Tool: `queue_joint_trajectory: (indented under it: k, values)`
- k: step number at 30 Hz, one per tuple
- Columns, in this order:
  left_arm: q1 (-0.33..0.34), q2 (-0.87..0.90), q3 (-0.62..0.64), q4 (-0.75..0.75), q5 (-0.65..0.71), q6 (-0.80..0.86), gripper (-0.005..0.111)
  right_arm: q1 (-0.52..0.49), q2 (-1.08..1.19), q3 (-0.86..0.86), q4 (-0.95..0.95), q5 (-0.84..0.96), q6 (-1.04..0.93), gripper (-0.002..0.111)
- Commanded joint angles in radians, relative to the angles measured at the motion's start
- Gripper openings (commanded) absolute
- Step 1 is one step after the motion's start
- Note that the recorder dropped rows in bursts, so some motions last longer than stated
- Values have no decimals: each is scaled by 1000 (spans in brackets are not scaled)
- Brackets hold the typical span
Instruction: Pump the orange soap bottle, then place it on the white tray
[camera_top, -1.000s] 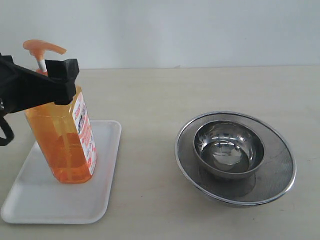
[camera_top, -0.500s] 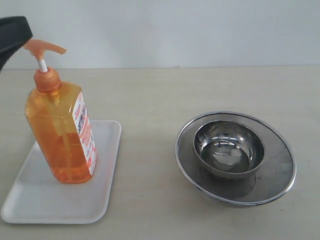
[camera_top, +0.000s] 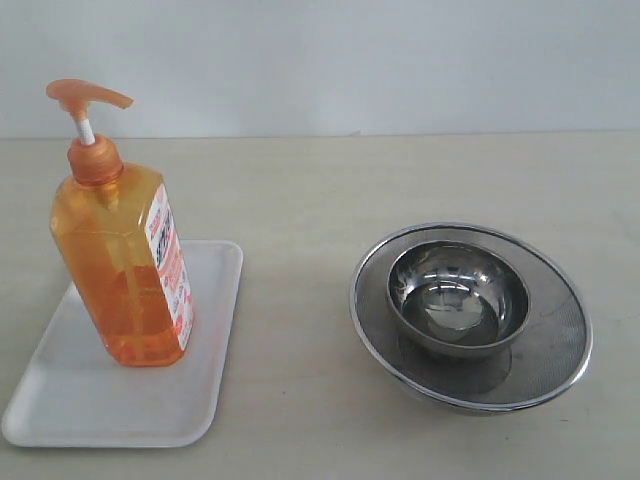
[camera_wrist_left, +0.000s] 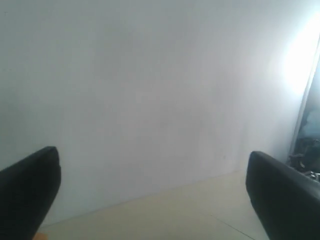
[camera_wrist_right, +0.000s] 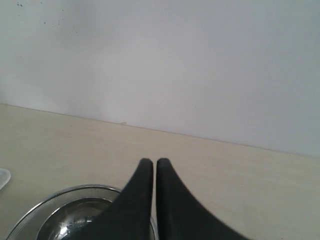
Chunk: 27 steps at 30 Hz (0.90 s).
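The orange bottle (camera_top: 120, 270) stands upright on the white tray (camera_top: 215, 330) at the near left of the worktop (camera_top: 300, 190), untouched, so the task looks finished; the left tool (camera_wrist_left: 152, 170) gapes wide and empty, the right tool (camera_wrist_right: 151, 165) is closed on nothing.

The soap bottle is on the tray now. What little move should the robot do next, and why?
Probably just move the left gripper to its resting spot and leave things alone. The orange soap bottle stands upright on the white tray, nothing touches it, and the left gripper's jaws are wide open with nothing between them, so the placing looks done.
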<state>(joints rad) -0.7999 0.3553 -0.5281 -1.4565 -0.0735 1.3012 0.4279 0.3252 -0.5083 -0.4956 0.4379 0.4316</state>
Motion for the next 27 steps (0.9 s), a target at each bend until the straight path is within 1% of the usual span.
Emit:
queue_joint_trajectory:
  k: [1,4,9,12,15,18,19,21,24,25,27]
  values:
    - [2,-5,-1,-1,100,4,92,0,-3,-1,2,-10,-2,0]
    - [2,-5,-1,11,130,4,92,0,-3,-1,2,-7,-2,0]
    - [2,-5,-1,11,125,4,92,0,-3,-1,-4,-8,-2,0]
    - [2,-5,-1,11,81,4,92,0,-3,-1,-7,-7,-2,0]
    - [2,-5,-1,11,1,19,92,0,-3,-1,-7,-1,-2,0]
    - [2,-5,-1,11,-97,27,87,0,-3,-1,-7,-1,-2,0]
    - [2,-5,-1,11,-127,27,82,0,-3,-1,-7,-1,-2,0]
    - [2,-5,-1,19,-166,27,68,0,-3,-1,-7,-1,-2,0]
    - [2,-5,-1,63,-200,27,42,0,-3,-1,-7,-1,-2,0]
    - [2,-5,-1,88,-206,27,31,0,-3,-1,-7,-1,-2,0]
    - [2,-5,-1,141,-214,27,15,0,-3,-1,-7,-1,-2,0]
